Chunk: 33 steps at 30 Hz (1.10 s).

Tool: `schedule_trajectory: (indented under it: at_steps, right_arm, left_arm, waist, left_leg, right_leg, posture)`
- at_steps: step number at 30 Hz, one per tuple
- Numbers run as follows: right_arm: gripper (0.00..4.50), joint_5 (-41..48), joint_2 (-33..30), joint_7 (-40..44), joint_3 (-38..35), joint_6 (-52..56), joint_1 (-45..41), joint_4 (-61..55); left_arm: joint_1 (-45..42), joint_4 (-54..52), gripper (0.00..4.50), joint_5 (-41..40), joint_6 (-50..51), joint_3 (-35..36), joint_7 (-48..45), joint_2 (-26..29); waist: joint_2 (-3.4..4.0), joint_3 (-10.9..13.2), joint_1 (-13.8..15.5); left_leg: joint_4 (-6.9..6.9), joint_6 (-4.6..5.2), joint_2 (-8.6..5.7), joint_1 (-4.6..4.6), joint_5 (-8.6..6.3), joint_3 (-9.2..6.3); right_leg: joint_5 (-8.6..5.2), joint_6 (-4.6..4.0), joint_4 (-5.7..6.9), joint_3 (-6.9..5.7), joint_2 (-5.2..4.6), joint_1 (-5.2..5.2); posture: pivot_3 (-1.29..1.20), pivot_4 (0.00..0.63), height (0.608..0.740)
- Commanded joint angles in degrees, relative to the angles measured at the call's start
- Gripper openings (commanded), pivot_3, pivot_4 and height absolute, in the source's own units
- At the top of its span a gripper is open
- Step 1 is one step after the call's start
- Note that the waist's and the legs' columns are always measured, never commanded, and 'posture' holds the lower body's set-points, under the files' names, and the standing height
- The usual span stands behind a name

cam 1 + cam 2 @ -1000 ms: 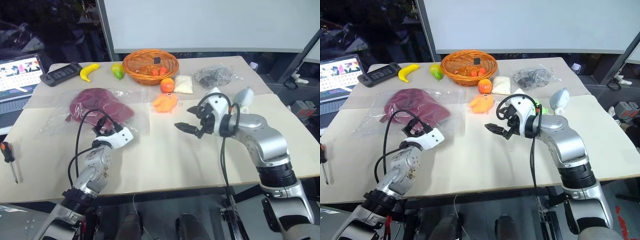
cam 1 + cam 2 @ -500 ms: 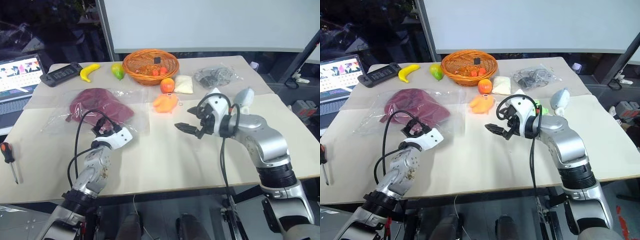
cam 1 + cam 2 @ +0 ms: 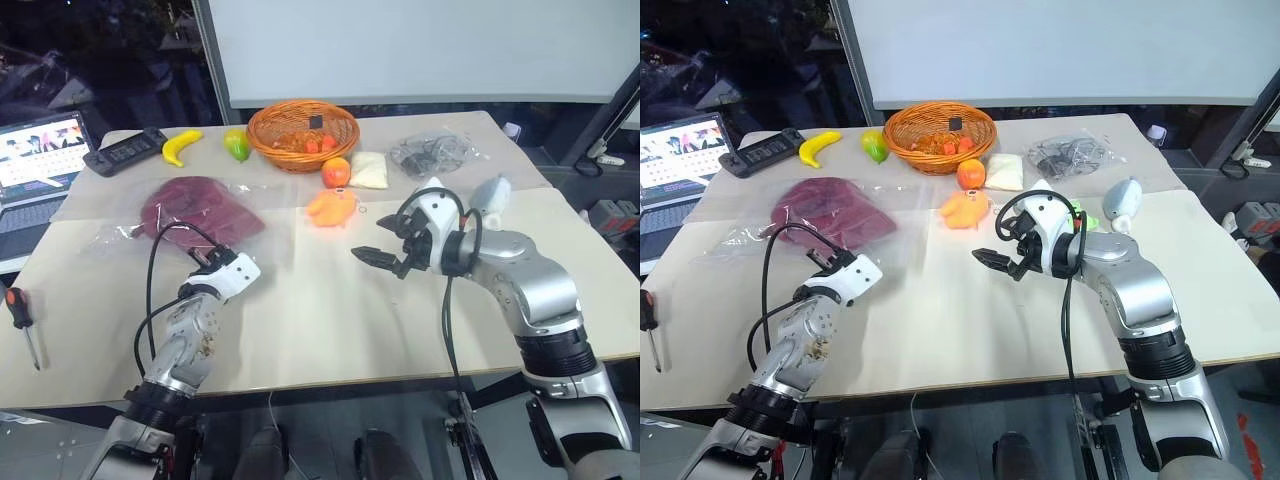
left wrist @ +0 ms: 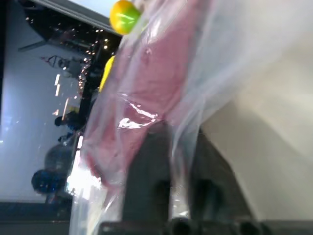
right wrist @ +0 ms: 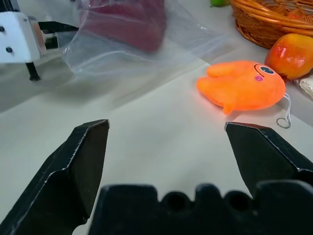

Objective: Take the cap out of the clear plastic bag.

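beige table [image 3: 330, 310] in front of a white screen, laptop and dark room off to the left. cap [image 3: 195, 208] is lying inside the clear plastic bag [image 3: 275, 215] on the table's left half, near the basket [image 3: 303, 130]. left gripper [image 3: 207, 259] is now sitting with its 2 jaws together, pinched on the bag's near edge; a second ago they were standing apart. so the bag looks anchored, and dragging it nearer is probably next. right gripper [image 3: 378, 258] is hovering mid-table, jaws wide apart, holding nothing. in the left wrist view the film is blurring over the fingers, so how much plastic is caught is hard to tell. bag's opening isn't making itself out.
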Motion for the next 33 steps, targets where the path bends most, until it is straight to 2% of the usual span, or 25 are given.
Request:
schedule_trajectory:
  at_steps: [1, 4, 7, 12, 18, 23, 27, 30, 32, 33]
  right_arm:
    - [4.5, 0.5, -0.5, 0.2, -1.5, -0.9, -0.3, -1.5]
    - [4.5, 0.4, -0.4, 0.2, -1.4, -0.9, -0.4, -1.4]
    - [4.5, 0.3, -0.2, 0.1, -1.2, -1.0, -0.6, -1.3]
    - [4.5, 0.3, 1.1, -0.4, -0.8, -1.0, -1.9, -0.7]
    - [4.5, -0.3, 2.4, -0.2, 0.0, -1.9, -3.6, 0.5]
    - [4.5, -0.8, 2.8, -0.5, 0.4, -2.0, -4.1, 0.8]
    - [4.5, -1.2, 3.4, -0.8, 0.7, -2.2, -4.2, 1.0]
    - [4.5, -1.9, 3.5, -0.7, 1.1, -2.5, -3.8, 1.0]
    - [4.5, -2.1, 3.6, -0.7, 1.3, -2.6, -3.6, 1.0]
    - [4.5, -2.1, 3.7, -0.7, 1.3, -2.6, -3.5, 0.9]
  left_arm:
    - [3.0, 4.7, 0.02, -0.1, 1.3, -0.8, -1.5, -0.5]
    - [3.2, 4.1, 0.02, 0.0, 0.6, -0.4, -0.9, -0.7]
    - [3.3, 2.5, 0.02, 0.8, -6.6, -1.4, 0.6, 1.1]
    - [5.1, 1.4, 0.02, 5.8, -31.0, -5.6, 6.1, 12.4]
    - [6.3, 8.8, 0.02, 10.6, -61.2, -7.4, 15.7, 28.6]
    - [6.0, 12.4, 0.02, 12.3, -76.6, -5.7, 22.4, 35.0]
    - [6.4, 18.9, 0.02, 11.8, -95.8, -4.4, 27.2, 41.2]
    - [2.0, 27.9, 0.02, 13.2, -101.6, -4.6, 27.3, 42.9]
    - [-2.7, 35.7, 0.02, 16.1, -101.3, -5.2, 27.3, 43.0]
    - [-6.5, 41.0, 0.02, 18.8, -96.6, -6.2, 27.9, 42.5]
  waist:
    - [0.01, 0.0, 0.0]
    - [0.02, 0.0, 0.1]
    - [0.01, 0.0, 0.0]
    - [-0.19, 0.1, 0.1]
    - [-0.33, 0.1, 0.4]
    - [-0.47, 0.2, 0.6]
    - [-0.71, 0.3, 0.9]
    - [-0.7, 0.4, 1.2]
    - [-0.74, 0.4, 1.6]
    - [-0.74, 0.4, 1.7]
  left_leg:
    - [0.0, 0.0, 0.0, 0.0, 0.0, 0.0]
    - [-0.02, 0.0, 0.0, 0.0, 0.0, 0.0]
    - [-0.03, 0.0, 0.0, -0.01, 0.0, 0.0]
    - [-0.15, -0.01, 0.02, -0.12, -0.01, 0.03]
    - [-0.12, -0.01, -0.12, -1.25, -0.01, 0.06]
    - [-0.14, 0.03, -0.16, -1.37, -0.05, 0.12]
    - [-0.11, 0.03, -0.09, -1.39, -0.05, 0.13]
    - [-0.11, 0.03, -0.08, -1.39, -0.05, 0.19]
    - [-0.08, 0.03, -0.05, -1.39, -0.04, 0.23]
    - [-0.05, 0.03, -0.02, -1.39, -0.04, 0.23]
  right_leg:
    - [0.0, 0.0, 0.0, 0.01, 0.0, 0.0]
    - [0.0, 0.0, -0.02, 0.01, 0.0, 0.0]
    - [-0.01, -0.01, -0.03, 0.01, 0.0, -0.01]
    - [-0.02, -0.04, -0.18, 0.05, -0.02, -0.14]
    - [0.23, -0.31, -0.24, 0.04, -0.23, -1.14]
    - [0.25, -0.29, -0.3, -0.03, -0.31, -1.21]
    - [0.26, -0.3, -0.3, -0.1, -0.29, -1.23]
    - [0.27, -0.32, -0.3, -0.1, -0.3, -1.25]
    - [0.27, -0.32, -0.25, -0.15, -0.27, -1.26]
    - [0.26, -0.3, -0.24, -0.2, -0.23, -1.25]
  posture:
    - [0.0, 0.15, 0.74]
    - [0.0, 0.15, 0.74]
    - [0.0, 0.15, 0.74]
    - [0.0, 0.15, 0.74]
    - [0.0, 0.15, 0.74]
    - [0.0, 0.15, 0.74]
    - [0.0, 0.15, 0.74]
    - [0.0, 0.15, 0.74]
    - [0.0, 0.15, 0.74]
    - [0.0, 0.15, 0.74]
